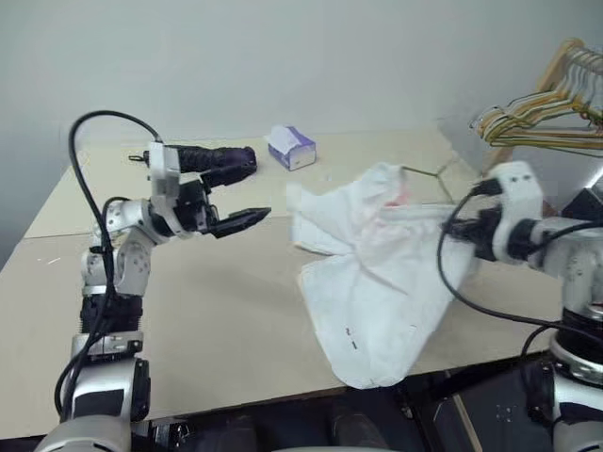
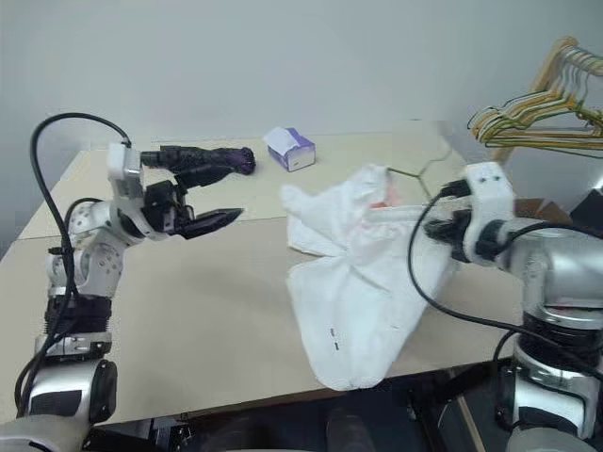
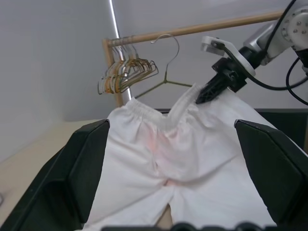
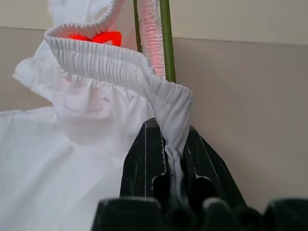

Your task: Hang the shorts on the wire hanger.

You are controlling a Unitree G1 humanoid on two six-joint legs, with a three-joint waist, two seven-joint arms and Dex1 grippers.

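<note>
Presently, by size.
Table (image 1: 217, 320): bears the lower cloth.
Shorts (image 1: 377, 282): lifted by the waistband at the table's right side, legs draping so the waist opens.
Wire hanger (image 3: 166, 82): behind the waistband, apparently threaded inside.
Right gripper (image 4: 174, 159): clamped on elastic.
Left gripper (image 1: 240, 196): jaws wide, empty, well apart from cloth.

Both arms (image 1: 113, 254) are built from silver-grey metal segments joined by black sections. Black cables (image 1: 85, 169) are looped along each arm, and each pincer (image 1: 231, 193) is made of two black fingers on a white wrist block.
</note>
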